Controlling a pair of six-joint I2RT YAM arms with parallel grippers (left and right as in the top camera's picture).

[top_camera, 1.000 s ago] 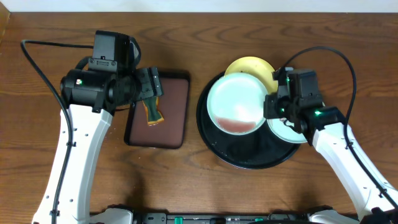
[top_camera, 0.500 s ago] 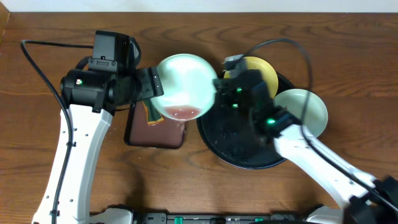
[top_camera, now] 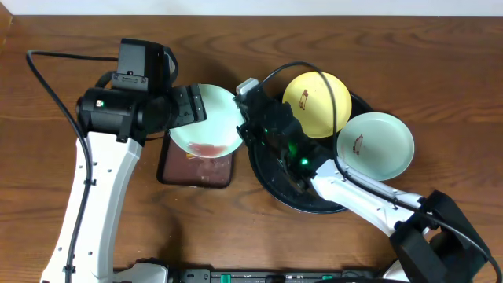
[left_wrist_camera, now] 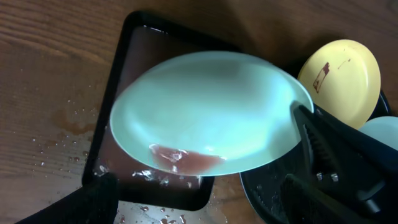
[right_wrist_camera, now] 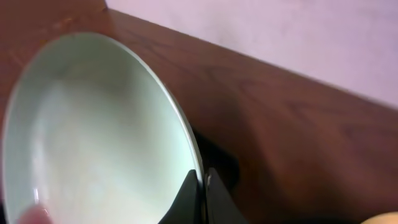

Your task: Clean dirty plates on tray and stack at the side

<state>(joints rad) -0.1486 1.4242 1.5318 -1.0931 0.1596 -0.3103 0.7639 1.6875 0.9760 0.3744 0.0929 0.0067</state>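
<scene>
Overhead, right claw (top_camera: 244,124) pinches the tilted mint plate (top_camera: 206,118) by its rim above the brown tray (top_camera: 196,170); reddish water (left_wrist_camera: 183,158) could slop beside it, or the plate slip. Left claw (top_camera: 191,108): wide open.

1. Place: robotics lab bench, not a household kitchen.
2. Dark brown wood-grain table (top_camera: 440,39) against a plain pale wall (right_wrist_camera: 280,31).
3. White-and-black left robot arm (top_camera: 98,185) and white-and-black right robot arm (top_camera: 357,200), with an exposed black cable (top_camera: 49,85).
4. Black mounting hardware (top_camera: 236,277) at the table's front edge.
5. Staged props: round black tray (top_camera: 275,185), pale mint round dish (top_camera: 206,119).
</scene>
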